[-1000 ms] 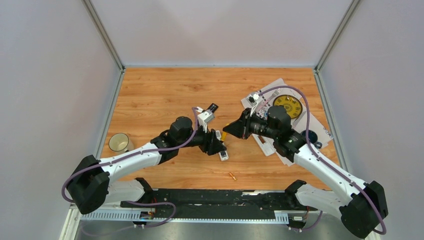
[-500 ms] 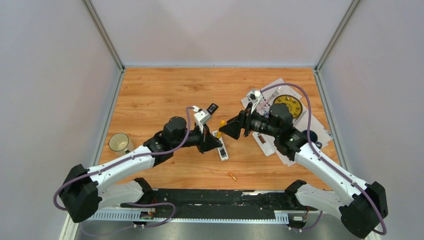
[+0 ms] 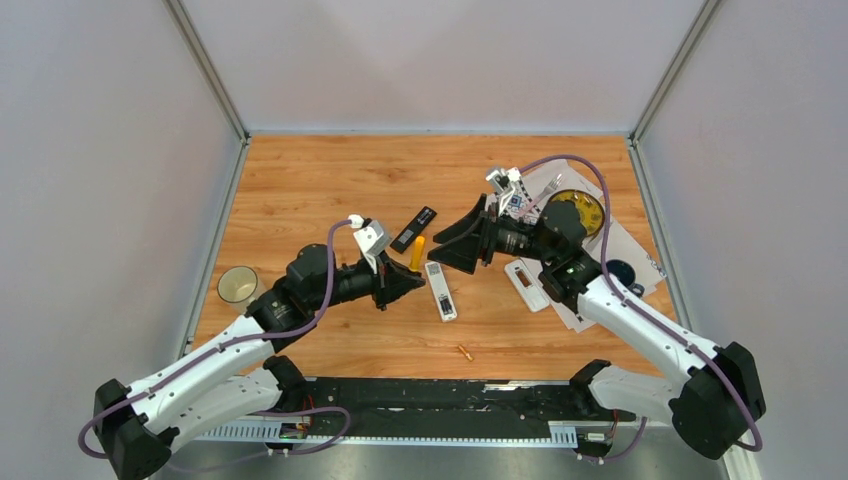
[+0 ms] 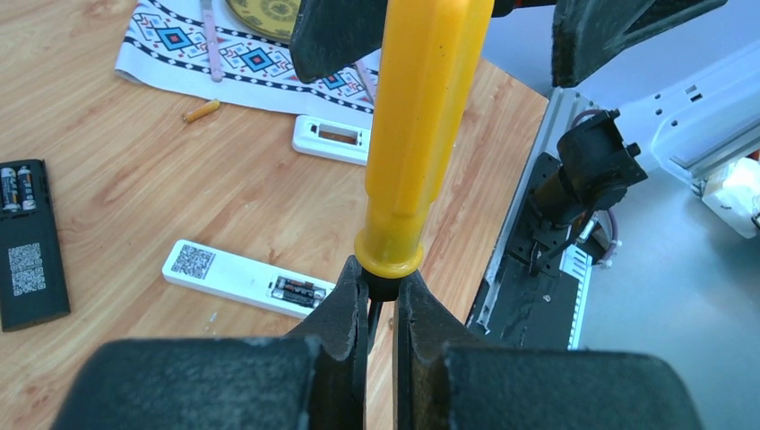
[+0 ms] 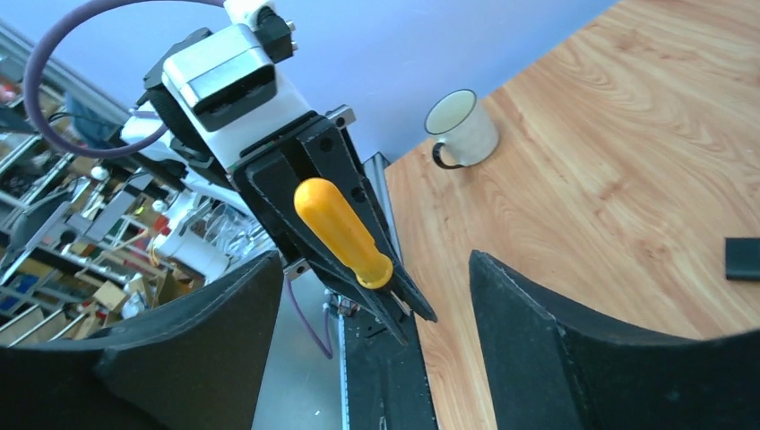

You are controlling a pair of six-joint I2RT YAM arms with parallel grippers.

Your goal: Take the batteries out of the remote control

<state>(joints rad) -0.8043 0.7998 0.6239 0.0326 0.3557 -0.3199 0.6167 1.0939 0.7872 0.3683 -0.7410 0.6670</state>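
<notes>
My left gripper is shut on the dark shaft just below a yellow-handled screwdriver's collar, above the table. The right gripper stands open facing the handle without touching it. A white remote control lies back-up, with dark batteries showing in its open bay. A black remote also shows batteries. One orange-gold battery lies loose near the front edge.
A second white remote lies by a patterned cloth that bears a yellow plate. A small orange cylinder rests beside the cloth. A cream mug stands at the left edge.
The screwdriver has passed from the right gripper to the left one. The right jaws opened and let go; the left jaws closed on it and drew back to the left.
</notes>
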